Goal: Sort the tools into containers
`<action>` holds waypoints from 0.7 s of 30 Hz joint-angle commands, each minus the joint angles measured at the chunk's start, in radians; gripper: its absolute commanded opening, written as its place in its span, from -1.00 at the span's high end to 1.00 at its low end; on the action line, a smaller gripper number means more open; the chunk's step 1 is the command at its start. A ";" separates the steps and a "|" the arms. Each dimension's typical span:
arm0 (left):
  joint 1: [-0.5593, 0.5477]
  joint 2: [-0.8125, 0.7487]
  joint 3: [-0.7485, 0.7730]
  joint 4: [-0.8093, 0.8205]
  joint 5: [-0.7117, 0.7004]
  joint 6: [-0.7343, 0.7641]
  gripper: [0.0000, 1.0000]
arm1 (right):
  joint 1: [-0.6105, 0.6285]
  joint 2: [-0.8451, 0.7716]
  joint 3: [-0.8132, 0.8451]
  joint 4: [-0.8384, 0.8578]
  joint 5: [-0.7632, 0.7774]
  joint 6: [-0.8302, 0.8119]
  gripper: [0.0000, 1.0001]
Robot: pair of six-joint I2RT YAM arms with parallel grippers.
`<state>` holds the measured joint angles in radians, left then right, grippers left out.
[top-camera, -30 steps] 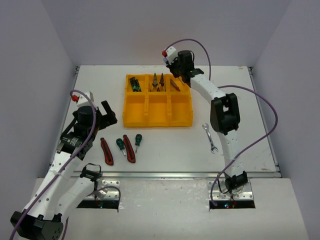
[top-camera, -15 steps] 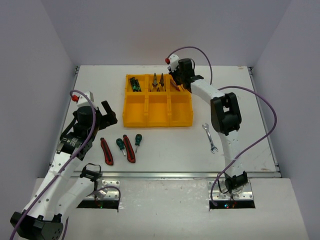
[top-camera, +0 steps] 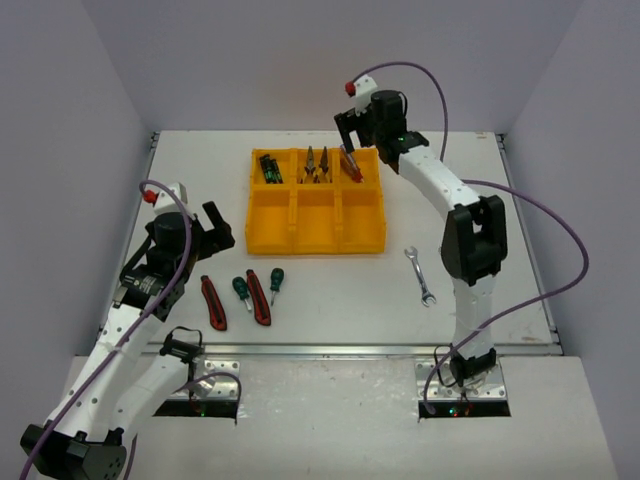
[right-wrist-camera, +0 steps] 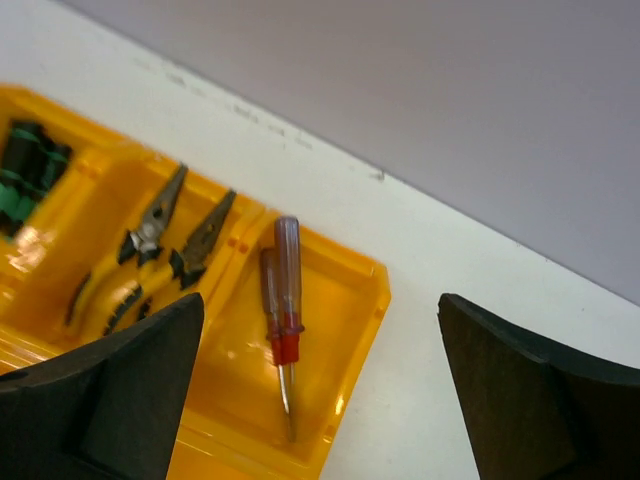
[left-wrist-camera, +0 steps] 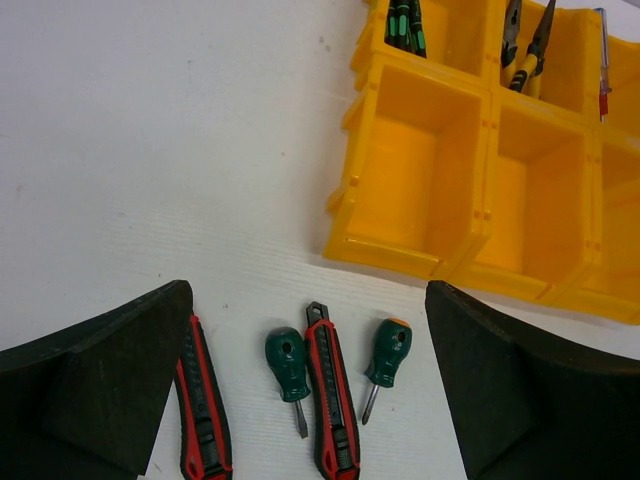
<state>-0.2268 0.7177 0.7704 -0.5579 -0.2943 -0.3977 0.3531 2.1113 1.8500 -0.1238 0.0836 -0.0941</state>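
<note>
The yellow tray (top-camera: 315,248) holds slim dark green drivers (top-camera: 270,167) at the back left, yellow-handled pliers (top-camera: 316,165) in the back middle and two red-and-clear-handled screwdrivers (right-wrist-camera: 284,290) at the back right. My right gripper (top-camera: 350,135) hovers open and empty above that back right compartment (right-wrist-camera: 365,290). On the table lie two red-black utility knives (left-wrist-camera: 203,400) (left-wrist-camera: 331,390), two green-handled screwdrivers (left-wrist-camera: 288,362) (left-wrist-camera: 386,350) and a silver wrench (top-camera: 420,275). My left gripper (left-wrist-camera: 307,290) hangs open above the knives and green screwdrivers, touching none.
The tray's three front compartments (left-wrist-camera: 405,190) hold nothing. The wrench lies right of the tray, beside the right arm's upright link (top-camera: 470,250). Grey walls close in the table at the back and both sides.
My right gripper has opened and lifted up and back from the back right compartment, leaving a red-and-clear-handled screwdriver lying there. The left arm has not moved.
</note>
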 commanded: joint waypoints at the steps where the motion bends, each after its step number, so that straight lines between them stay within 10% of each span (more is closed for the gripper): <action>1: 0.009 -0.011 0.021 0.039 -0.030 -0.003 -1.00 | 0.009 -0.181 0.060 -0.111 0.010 0.253 -0.98; 6: 0.014 -0.006 0.042 -0.020 -0.160 -0.071 -1.00 | 0.025 -0.396 -0.179 -0.181 -0.341 0.451 -0.98; 12: 0.023 -0.023 0.063 -0.078 -0.308 -0.149 -1.00 | 0.310 -0.444 -0.299 -0.348 0.155 0.589 -0.98; 21: 0.024 -0.039 0.075 -0.127 -0.393 -0.215 -1.00 | 0.651 -0.540 -0.624 -0.158 0.345 0.932 -0.98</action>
<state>-0.2144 0.6981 0.8005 -0.6650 -0.6068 -0.5555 0.9194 1.6443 1.3181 -0.4085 0.2584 0.6407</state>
